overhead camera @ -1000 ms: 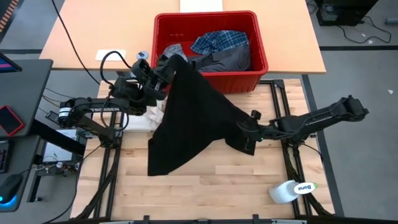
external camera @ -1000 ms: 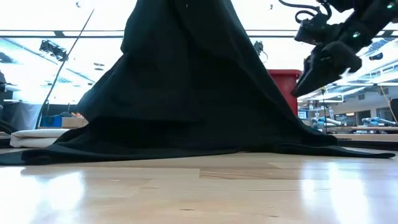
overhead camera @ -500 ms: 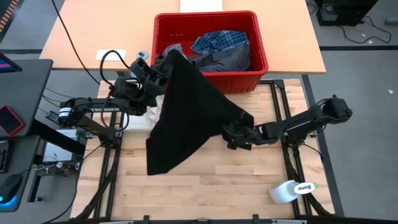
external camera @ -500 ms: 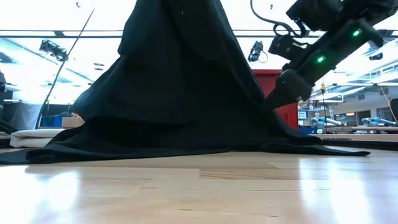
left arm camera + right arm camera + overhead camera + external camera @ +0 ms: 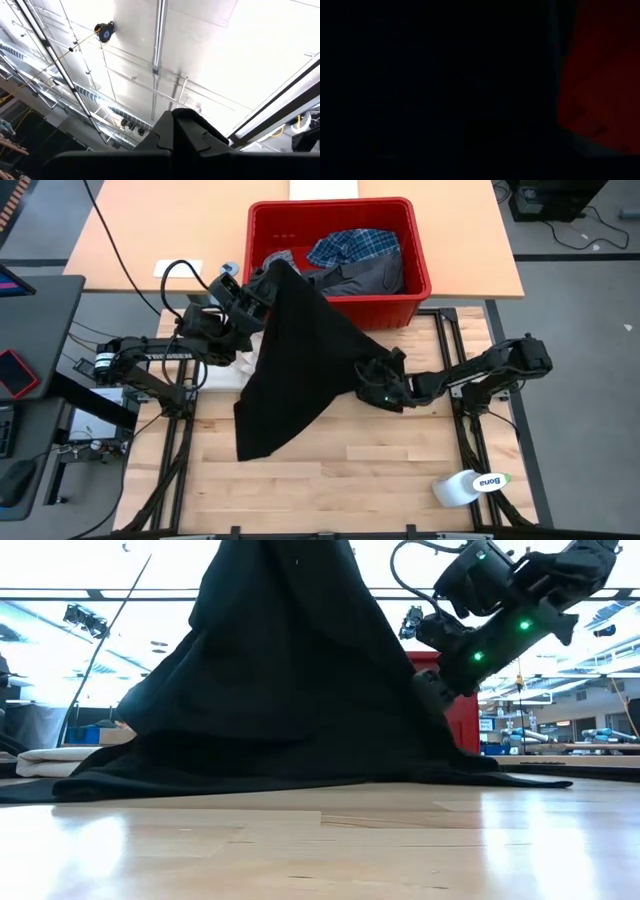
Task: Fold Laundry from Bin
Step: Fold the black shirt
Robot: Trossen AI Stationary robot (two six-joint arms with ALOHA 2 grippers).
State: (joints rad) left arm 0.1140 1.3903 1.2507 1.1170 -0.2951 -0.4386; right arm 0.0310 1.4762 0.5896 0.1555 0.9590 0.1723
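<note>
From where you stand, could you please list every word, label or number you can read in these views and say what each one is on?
"Bona", seen upside down from above: on the white bottle lying at the table's near right corner.
Pale lettering on the left arm: too small to read.
White label or card on the tan table behind: no print can be made out.
Nothing readable on the red bin or the black garment.

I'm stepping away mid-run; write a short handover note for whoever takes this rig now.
Left gripper: shut on the large black garment, holding its top corner up beside the bright red plastic bin.
Right gripper: at the black garment's right edge, low over the wooden table; grip not visible.
The blue-and-white plaid shirt and a grey garment lie in the bin.
Done: black garment out. Left: spread, fold, then the rest.
</note>
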